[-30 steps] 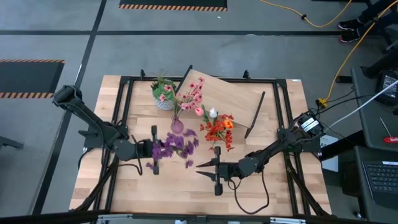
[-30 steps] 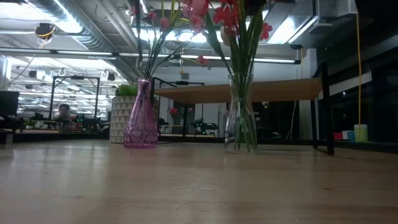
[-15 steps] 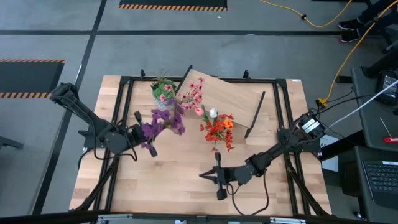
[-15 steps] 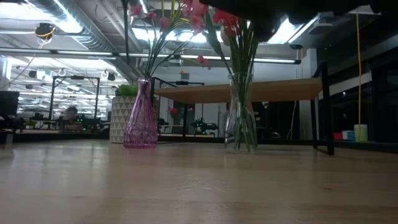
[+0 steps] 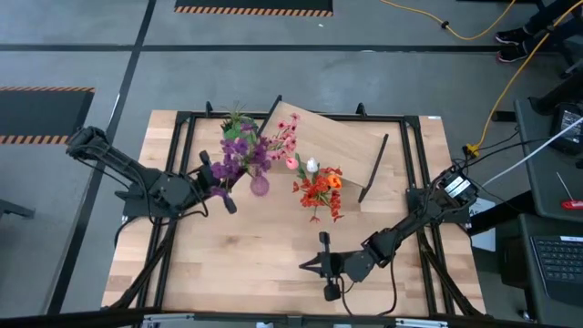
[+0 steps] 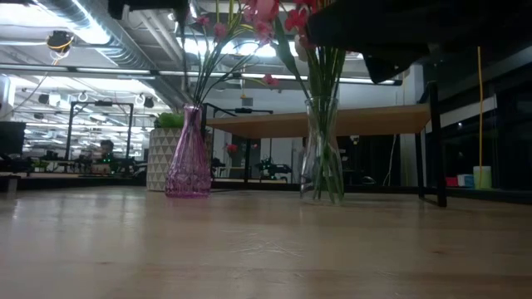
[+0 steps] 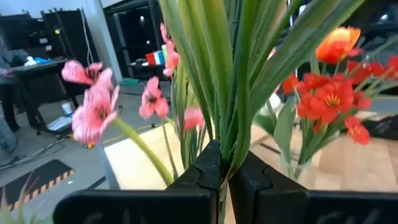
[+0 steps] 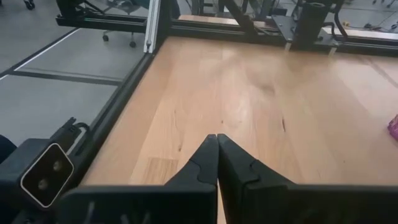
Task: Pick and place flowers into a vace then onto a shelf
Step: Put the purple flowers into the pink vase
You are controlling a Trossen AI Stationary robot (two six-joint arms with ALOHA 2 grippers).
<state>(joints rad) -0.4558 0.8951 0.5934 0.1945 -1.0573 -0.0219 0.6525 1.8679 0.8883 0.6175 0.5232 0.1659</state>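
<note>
My left gripper (image 5: 226,179) is shut on a bunch of purple flowers (image 5: 240,157), held up just left of the small purple vase (image 5: 260,186). Pink blossoms (image 5: 282,137) stand in that vase (image 6: 188,158). A clear glass vase (image 6: 322,158) to its right holds red and orange flowers (image 5: 319,189). Behind both stands the shelf (image 5: 332,146) on black legs. My right gripper (image 5: 306,266) is shut on nothing, above the table near its near edge. In the left wrist view, the gripper (image 7: 225,177) has green stalks rising from it. My left gripper pinches several green stalks (image 7: 227,140) of the purple bunch together between its two fingers (image 7: 205,171). The fingers lie across the stalks, low on them. The bunch is lifted clear of the table, and its purple heads (image 5: 244,153) stand above and beyond the fingers.
A spiky green plant in a white patterned pot (image 5: 239,138) stands at the far side, left of the shelf. A black frame (image 5: 182,137) runs round the tabletop. Bare wood (image 5: 264,255) lies between the vases and the near edge.
My left gripper has swung from the table's middle toward the far and left side and tipped upward, carrying the purple bunch high over the table to beside the purple vase. My right gripper has drawn back toward the near edge and closed.
</note>
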